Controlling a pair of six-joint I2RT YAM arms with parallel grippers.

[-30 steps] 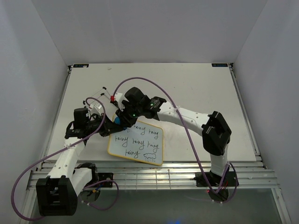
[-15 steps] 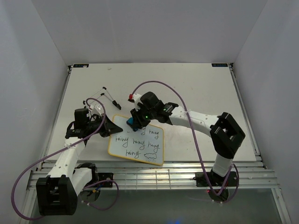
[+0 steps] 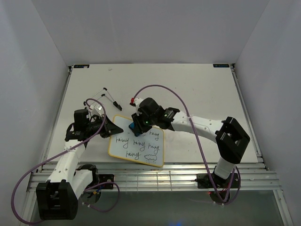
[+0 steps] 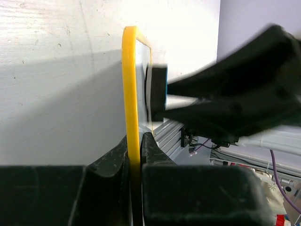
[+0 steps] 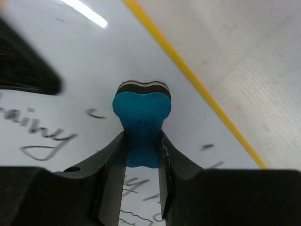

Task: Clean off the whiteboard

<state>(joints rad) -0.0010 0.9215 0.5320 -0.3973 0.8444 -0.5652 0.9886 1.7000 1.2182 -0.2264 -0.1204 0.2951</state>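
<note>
Near the tabletop's [image 3: 197,89] front edge lay the whiteboard [image 3: 155,141], its lower rows of black words not yet wiped. The left gripper [image 4: 136,146] was clamped on its yellow rim at the left side, likely to pin it against sliding. Farther back, the right gripper [image 5: 141,137] squeezed the blue eraser [image 5: 141,106], its felt face pressed on the board's far corner, where little writing showed. Beyond lay a folding stand with thin silver rods and black ends [image 3: 114,100], well apart

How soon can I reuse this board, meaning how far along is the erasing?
Early on. Done: the whiteboard looks clean at its upper-left corner. In hand: the right gripper, shut on the blue eraser, is at the top row while the left gripper clamps the yellow rim. Left: most black handwriting and the drawing.
</note>
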